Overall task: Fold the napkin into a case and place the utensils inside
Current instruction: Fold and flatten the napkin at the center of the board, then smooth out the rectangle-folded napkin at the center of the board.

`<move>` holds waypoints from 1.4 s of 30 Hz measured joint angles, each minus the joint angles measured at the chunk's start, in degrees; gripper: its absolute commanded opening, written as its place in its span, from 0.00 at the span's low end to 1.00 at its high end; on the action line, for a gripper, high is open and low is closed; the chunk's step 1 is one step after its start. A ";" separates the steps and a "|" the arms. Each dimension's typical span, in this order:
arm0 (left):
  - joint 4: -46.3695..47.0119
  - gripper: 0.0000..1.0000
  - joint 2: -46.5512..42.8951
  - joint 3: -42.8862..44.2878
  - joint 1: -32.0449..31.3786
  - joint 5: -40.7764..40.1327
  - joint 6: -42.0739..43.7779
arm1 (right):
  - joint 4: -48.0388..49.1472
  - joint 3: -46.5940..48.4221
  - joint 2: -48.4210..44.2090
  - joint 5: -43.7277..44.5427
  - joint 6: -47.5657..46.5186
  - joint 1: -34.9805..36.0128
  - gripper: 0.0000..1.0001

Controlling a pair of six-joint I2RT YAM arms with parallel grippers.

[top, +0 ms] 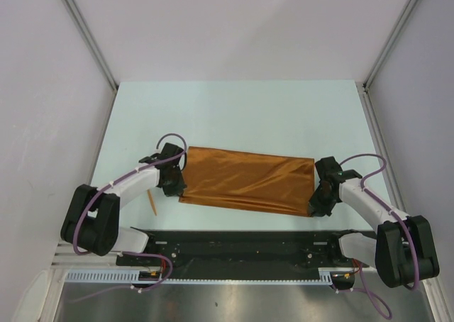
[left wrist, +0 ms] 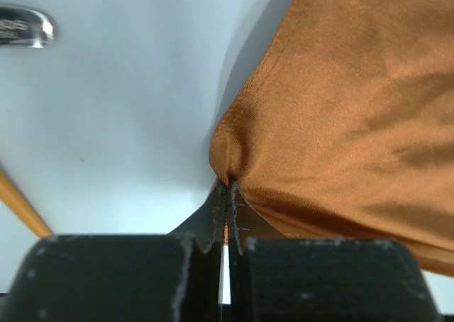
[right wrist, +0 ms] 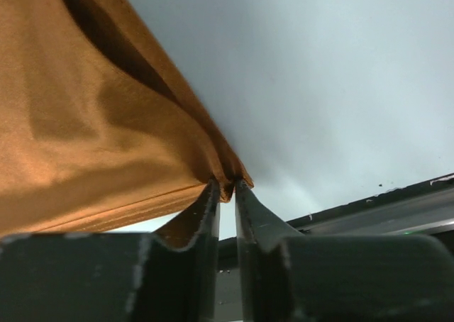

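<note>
The rust-orange napkin (top: pixel 245 179) lies on the table as a wide folded rectangle between my two arms. My left gripper (top: pixel 176 189) is at its near left corner, and in the left wrist view the gripper (left wrist: pixel 228 184) is shut on a pinch of the napkin (left wrist: pixel 355 109). My right gripper (top: pixel 317 207) is at the near right corner. In the right wrist view the gripper (right wrist: pixel 225 186) has its jaws a little apart, with the corner of the napkin (right wrist: pixel 85 123) still bunched between the tips. One slim orange utensil (top: pixel 150 203) lies left of the cloth, and its stick (left wrist: pixel 21 208) shows beside my left fingers. Only the end of the spoon's handle is in view.
The pale table (top: pixel 234 116) is bounded by white walls on three sides. A black rail (top: pixel 241 244) runs along the near edge, just behind the right gripper (right wrist: pixel 383 208). The spoon's shiny metal handle (left wrist: pixel 25 28) lies left of the cloth in the left wrist view.
</note>
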 measured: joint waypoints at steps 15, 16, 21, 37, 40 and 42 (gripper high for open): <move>-5.97 0.61 -7.43 1.01 -0.70 -5.35 -0.98 | -2.40 0.79 -6.58 1.51 -0.76 -2.38 0.56; -6.23 0.61 -8.26 1.33 -1.05 -5.33 -0.72 | -2.56 0.96 -6.80 1.64 -0.98 -2.75 0.56; -6.27 0.63 -14.12 1.62 -1.99 -4.87 0.83 | -2.51 1.05 -6.01 1.68 -1.20 -3.28 0.45; -4.74 0.58 -6.69 1.14 -1.95 -4.26 1.11 | -2.97 -1.99 -5.97 1.60 4.00 5.14 0.39; -4.48 0.58 -6.69 1.11 -1.95 -4.35 1.11 | -2.86 -2.75 -5.97 1.55 4.63 5.46 0.35; -4.42 0.56 -6.69 1.11 -1.95 -4.39 1.09 | -2.75 -3.13 -5.95 1.49 4.90 5.66 0.28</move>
